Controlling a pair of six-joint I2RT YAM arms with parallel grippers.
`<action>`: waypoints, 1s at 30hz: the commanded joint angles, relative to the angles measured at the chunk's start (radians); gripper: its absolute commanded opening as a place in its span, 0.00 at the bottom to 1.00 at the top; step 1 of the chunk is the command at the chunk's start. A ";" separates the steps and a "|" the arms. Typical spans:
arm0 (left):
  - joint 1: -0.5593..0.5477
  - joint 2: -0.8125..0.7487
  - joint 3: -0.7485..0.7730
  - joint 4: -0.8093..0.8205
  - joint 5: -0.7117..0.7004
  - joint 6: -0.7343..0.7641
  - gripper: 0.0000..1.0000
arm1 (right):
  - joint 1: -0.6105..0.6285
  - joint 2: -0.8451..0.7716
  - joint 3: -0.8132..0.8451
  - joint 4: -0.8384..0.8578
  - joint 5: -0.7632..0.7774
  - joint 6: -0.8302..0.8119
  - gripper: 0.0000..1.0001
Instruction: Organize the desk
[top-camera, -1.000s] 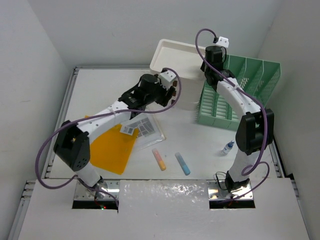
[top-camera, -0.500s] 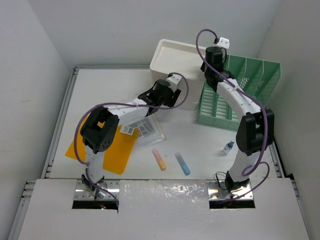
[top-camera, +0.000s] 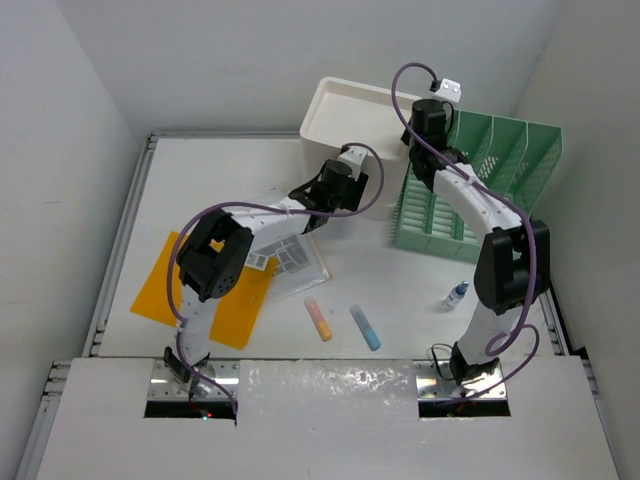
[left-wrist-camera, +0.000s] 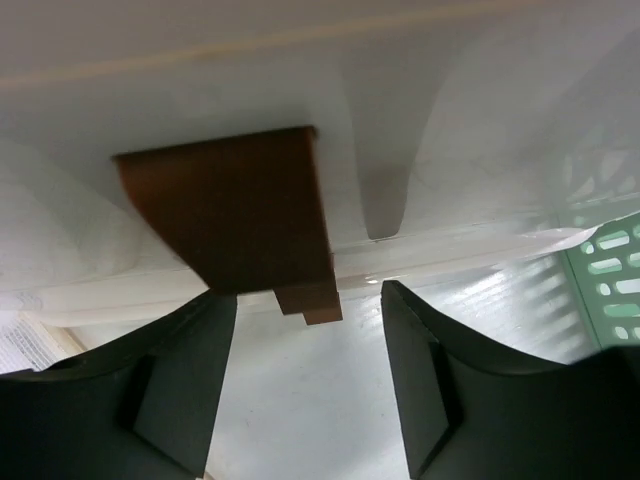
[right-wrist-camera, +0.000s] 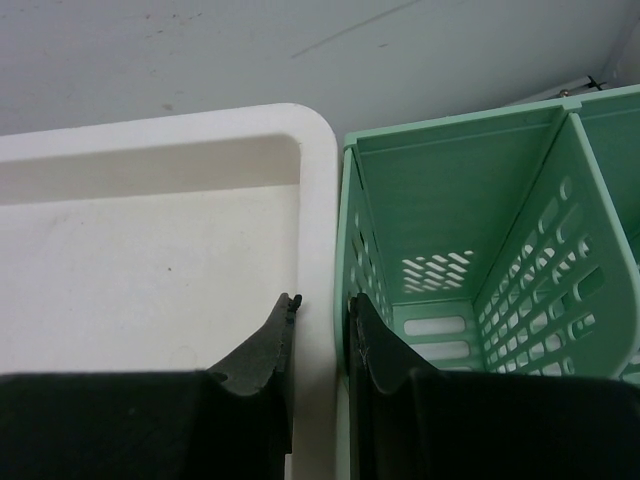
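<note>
The desk (top-camera: 200, 180) lies under both arms. The left gripper (left-wrist-camera: 308, 300), half open and empty, should centre on the brown tab (left-wrist-camera: 230, 210) of the white box (top-camera: 345, 115) before closing. The right gripper (right-wrist-camera: 320, 325) pinches the box rim to steady it.

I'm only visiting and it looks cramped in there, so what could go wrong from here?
The open left gripper faces the brown tab off-centre, so closing might only clip its corner and slip.
The right gripper pinches the rim of the white box right beside the green rack; a tug could tip the box or shove the rack.
The left arm hangs over the orange folder and might drag it.
</note>
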 joint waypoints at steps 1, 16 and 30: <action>0.010 -0.003 0.064 0.102 0.017 -0.030 0.57 | 0.045 -0.046 -0.037 -0.073 -0.082 0.045 0.00; 0.010 0.037 0.148 0.096 -0.018 0.031 0.00 | 0.045 -0.032 -0.033 -0.080 -0.087 0.045 0.00; 0.016 -0.259 -0.161 0.079 0.206 0.077 0.00 | 0.045 -0.032 -0.034 -0.091 -0.024 0.056 0.00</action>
